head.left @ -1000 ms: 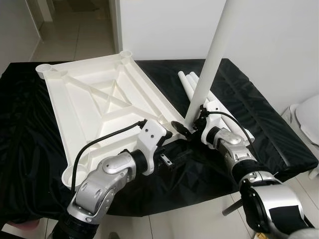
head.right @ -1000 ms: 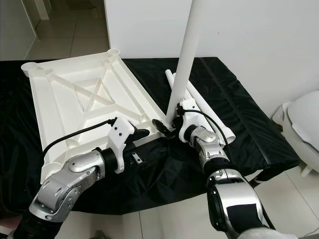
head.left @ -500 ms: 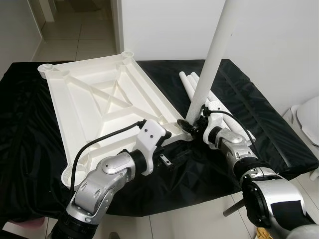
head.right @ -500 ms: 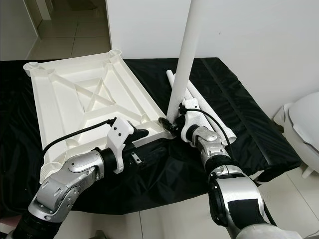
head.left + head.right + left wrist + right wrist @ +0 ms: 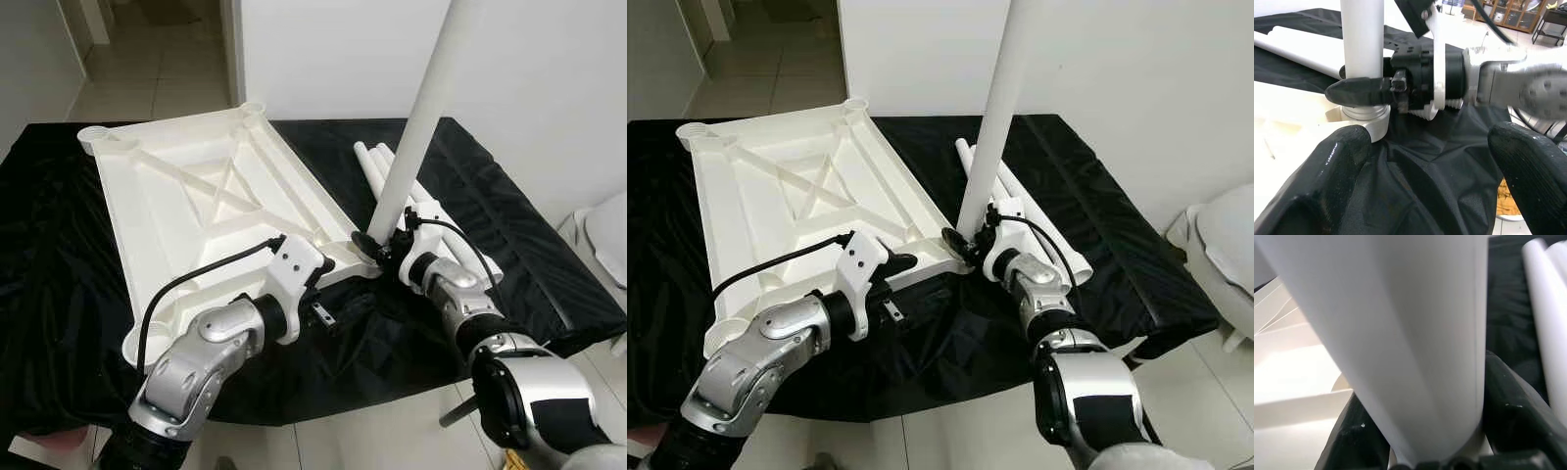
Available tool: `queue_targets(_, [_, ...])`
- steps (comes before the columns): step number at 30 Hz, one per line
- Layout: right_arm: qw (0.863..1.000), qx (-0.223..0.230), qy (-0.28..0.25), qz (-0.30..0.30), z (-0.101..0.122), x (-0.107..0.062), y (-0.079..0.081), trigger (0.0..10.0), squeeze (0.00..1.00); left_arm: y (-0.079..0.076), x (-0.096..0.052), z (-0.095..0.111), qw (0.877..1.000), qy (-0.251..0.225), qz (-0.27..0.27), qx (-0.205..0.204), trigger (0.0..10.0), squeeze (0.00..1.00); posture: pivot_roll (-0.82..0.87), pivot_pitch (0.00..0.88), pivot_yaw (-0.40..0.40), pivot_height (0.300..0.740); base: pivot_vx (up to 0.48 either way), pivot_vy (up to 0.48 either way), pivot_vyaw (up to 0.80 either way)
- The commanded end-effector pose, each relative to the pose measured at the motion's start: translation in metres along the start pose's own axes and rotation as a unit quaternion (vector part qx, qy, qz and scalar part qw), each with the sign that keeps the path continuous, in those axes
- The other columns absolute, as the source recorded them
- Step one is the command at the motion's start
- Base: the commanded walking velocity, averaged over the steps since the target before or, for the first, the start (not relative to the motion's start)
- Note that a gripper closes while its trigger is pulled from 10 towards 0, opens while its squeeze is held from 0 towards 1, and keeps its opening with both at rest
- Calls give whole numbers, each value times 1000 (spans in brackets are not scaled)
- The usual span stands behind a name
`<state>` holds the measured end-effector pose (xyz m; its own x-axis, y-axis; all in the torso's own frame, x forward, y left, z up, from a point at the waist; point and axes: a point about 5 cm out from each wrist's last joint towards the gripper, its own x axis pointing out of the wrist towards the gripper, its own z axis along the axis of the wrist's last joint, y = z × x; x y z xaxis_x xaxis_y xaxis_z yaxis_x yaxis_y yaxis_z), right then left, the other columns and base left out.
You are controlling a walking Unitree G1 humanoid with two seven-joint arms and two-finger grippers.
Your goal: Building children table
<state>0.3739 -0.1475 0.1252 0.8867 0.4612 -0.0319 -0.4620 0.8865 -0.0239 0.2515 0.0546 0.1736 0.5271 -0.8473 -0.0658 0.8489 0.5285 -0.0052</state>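
The white tabletop (image 5: pixel 196 206) lies upside down on the black cloth. My right gripper (image 5: pixel 372 245) is shut on the lower end of a white leg tube (image 5: pixel 421 117), which stands nearly upright and leans a little to the right. The tube's foot sits at the tabletop's near right corner socket (image 5: pixel 1369 117). The left wrist view shows a right finger (image 5: pixel 1359 90) clamped on the leg (image 5: pixel 1361 34) just above the socket. My left gripper (image 5: pixel 1425 171) is open, facing that corner with only cloth between its fingers. It hovers by the tabletop's near edge (image 5: pixel 911 284).
Loose white leg tubes (image 5: pixel 370 162) lie on the black cloth (image 5: pixel 549 255) behind the held leg. A white fixture (image 5: pixel 602 235) stands off the table's right end. A wall lies behind and a tiled hallway (image 5: pixel 147 59) at the back left. The table's front edge is close to me.
The right gripper still holds the leg's foot at the tabletop's corner socket, and the leg leans slightly more to the right. The left arm has hardly moved.
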Motion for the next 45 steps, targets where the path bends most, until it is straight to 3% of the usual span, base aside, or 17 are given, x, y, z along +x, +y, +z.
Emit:
queue_targets(1, [999, 12, 23, -22, -13, -5, 0, 0, 0, 1, 0, 0, 1000, 2, 2, 2, 10000, 0, 7, 8, -41, 740, 0, 0, 0])
queue_targets(3, [999, 13, 20, -21, -13, -5, 0, 0, 0, 1, 0, 0, 1000, 2, 2, 3, 10000, 0, 7, 8, -41, 740, 0, 0, 0])
queue_targets(5, [997, 35, 12, -62, -14, -3, 3, 0, 0, 1, 0, 0, 1000, 1, 3, 2, 10000, 0, 5, 7, -39, 740, 0, 0, 0])
queue_targets(9, [992, 24, 10, -122, -16, -1, 9, 0, 0, 1, 0, 0, 1000, 2, 2, 1, 10000, 0, -2, 6, -37, 740, 0, 0, 0])
queue_targets(11, [992, 24, 10, -122, -16, -1, 9, 0, 0, 1, 0, 0, 1000, 2, 2, 1, 10000, 0, -2, 6, -37, 740, 0, 0, 0])
queue_targets(12, [988, 27, 8, -151, -20, 1, 22, 0, 0, 1, 1, 0, 1000, 1, 0, 0, 10000, 0, -12, 5, -29, 740, 0, 0, 0])
queue_targets(18, [979, 28, 8, -203, -25, 3, 37, 0, 0, 1, 4, 0, 1000, 2, -9, 0, 10000, 0, -32, 4, -10, 740, 0, 0, 0])
queue_targets(33, [973, 37, 1, -228, -25, 6, 56, 0, 0, 1, 7, 1, 1000, 6, -30, 5, 10000, 0, -55, 0, 16, 740, 0, 0, 0])
queue_targets(34, [973, 35, -2, -226, -24, 6, 57, 6863, 0, 1, 8, 1, 1000, 6, -30, 5, 10000, 0, -51, 1, 12, 740, 0, 0, 0])
queue_targets(35, [973, 35, -2, -226, -24, 6, 57, 6863, 0, 1, 8, 1, 1000, 6, -30, 5, 10000, 0, -51, 1, 12, 740, 0, 0, 0])
queue_targets(36, [973, 36, -7, -226, -22, 6, 57, 10000, 0, 1, 7, 1, 1000, 5, -28, 4, 10000, 0, -45, 1, 6, 740, 0, 0, 0])
queue_targets(37, [973, 41, -16, -227, -19, 5, 54, 10000, 1000, 1, 7, 1, 1000, 4, -25, 3, 10000, 0, -40, 2, 1, 740, 0, 0, 0])
queue_targets(41, [975, 48, -31, -214, -13, 4, 49, 10000, 1000, 1, 6, 1, 1000, 3, -19, 2, 10000, 0, -34, 2, -3, 740, 0, 0, 0])
queue_targets(45, [986, 47, -50, -153, -8, 0, 42, 10000, 1000, 1, 5, 0, 1000, 3, -15, 1, 10000, 0, -27, 0, -11, 740, 0, 0, 0])
